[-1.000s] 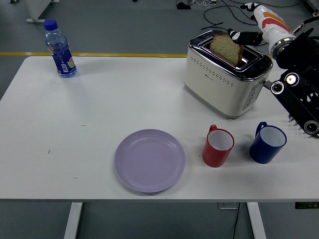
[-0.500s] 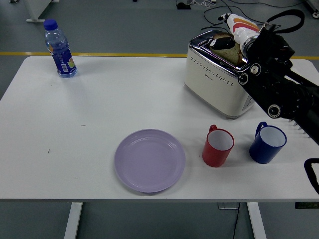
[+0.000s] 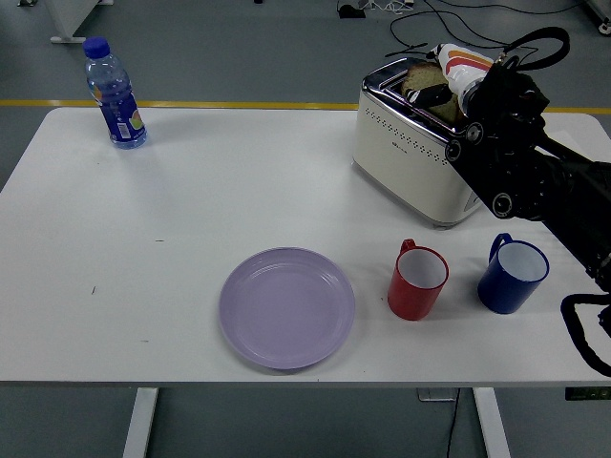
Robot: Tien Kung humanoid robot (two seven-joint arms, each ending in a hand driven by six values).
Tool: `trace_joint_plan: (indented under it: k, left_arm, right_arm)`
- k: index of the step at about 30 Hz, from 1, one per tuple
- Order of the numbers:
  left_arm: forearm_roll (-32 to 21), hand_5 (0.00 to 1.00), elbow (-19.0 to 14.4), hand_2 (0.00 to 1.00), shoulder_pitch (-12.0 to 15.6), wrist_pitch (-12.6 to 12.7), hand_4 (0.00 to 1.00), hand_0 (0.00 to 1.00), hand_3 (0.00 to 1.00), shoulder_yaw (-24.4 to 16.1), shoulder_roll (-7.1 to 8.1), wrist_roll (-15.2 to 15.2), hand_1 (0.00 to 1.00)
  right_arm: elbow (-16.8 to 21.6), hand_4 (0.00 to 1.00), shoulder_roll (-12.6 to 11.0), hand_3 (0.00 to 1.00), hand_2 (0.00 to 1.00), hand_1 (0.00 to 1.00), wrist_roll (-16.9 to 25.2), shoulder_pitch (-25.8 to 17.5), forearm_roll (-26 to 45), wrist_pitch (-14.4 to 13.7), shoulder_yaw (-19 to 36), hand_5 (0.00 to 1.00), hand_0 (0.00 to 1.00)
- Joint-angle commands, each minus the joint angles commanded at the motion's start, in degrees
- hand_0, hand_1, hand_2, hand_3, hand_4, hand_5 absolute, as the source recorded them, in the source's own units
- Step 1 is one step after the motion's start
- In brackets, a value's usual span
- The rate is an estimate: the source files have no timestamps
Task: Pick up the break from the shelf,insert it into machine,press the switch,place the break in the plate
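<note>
Head view: right hand (image 3: 441, 88) directly over the toaster (image 3: 420, 148), fingers closing on the bread slice (image 3: 416, 81), which sits low in the top slot, only its upper edge showing, long axis along the slot. Judged about to take the bread out; switch on the toaster's right end, hidden behind the forearm. White table (image 3: 191, 210) broad and bare left of the toaster; purple plate (image 3: 286, 307) near-left of it, red mug (image 3: 418, 281) and blue mug (image 3: 513, 274) in front.
</note>
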Motion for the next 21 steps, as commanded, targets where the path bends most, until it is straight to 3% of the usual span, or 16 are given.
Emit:
trace_joint_plan:
  k: [3, 4, 9, 10, 15, 16, 21]
  left_arm:
    - [-0.2, 0.94, 0.0, 0.589, -0.02, 0.03, 0.332, 0.656, 0.599, 0.2, 0.03, -0.04, 0.59]
    - [-0.26, 0.938, 0.0, 0.589, -0.03, 0.03, 0.331, 0.656, 0.598, 0.27, 0.04, -0.05, 0.59]
    - [0.31, 0.938, 0.0, 0.589, -0.05, -0.06, 0.331, 0.656, 0.598, -0.14, 0.03, 0.05, 0.59]
    - [0.36, 0.937, 0.0, 0.588, -0.05, -0.07, 0.331, 0.657, 0.598, -0.18, 0.03, 0.07, 0.591]
    - [0.64, 0.937, 0.0, 0.588, -0.04, -0.09, 0.331, 0.657, 0.598, -0.51, -0.02, 0.11, 0.591]
    - [0.68, 0.938, 0.0, 0.589, -0.04, -0.09, 0.332, 0.657, 0.597, -0.55, -0.02, 0.11, 0.591]
    - [0.91, 0.938, 0.0, 0.589, 0.0, -0.11, 0.332, 0.657, 0.597, -0.8, -0.02, 0.13, 0.591]
  right_arm:
    - [-0.05, 0.736, 0.0, 0.775, 0.665, 0.663, 0.07, -0.09, -0.48, -0.24, -0.19, 0.409, 0.688]
    - [-0.04, 0.664, 0.0, 0.661, 0.518, 0.5, 0.09, -0.1, -0.55, -0.25, -0.25, 0.275, 0.447]
    - [0.23, 0.664, 0.0, 0.661, 0.518, 0.5, 0.75, -0.32, -0.77, -0.38, -0.9, 0.275, 0.447]
    - [0.24, 0.618, 0.0, 0.586, 0.457, 0.417, 0.76, -0.38, -0.5, -0.22, -1.08, 0.208, 0.342]
    - [0.23, 0.618, 0.0, 0.586, 0.457, 0.417, 0.79, -0.54, -0.93, -0.22, -1.36, 0.208, 0.342]
    - [0.24, 0.579, 0.0, 0.55, 0.447, 0.387, 0.78, -0.54, -1.13, -0.31, -1.37, 0.153, 0.301]
    - [0.41, 0.579, 0.0, 0.55, 0.447, 0.387, 0.78, -0.54, -2.21, -2.29, -1.63, 0.153, 0.301]
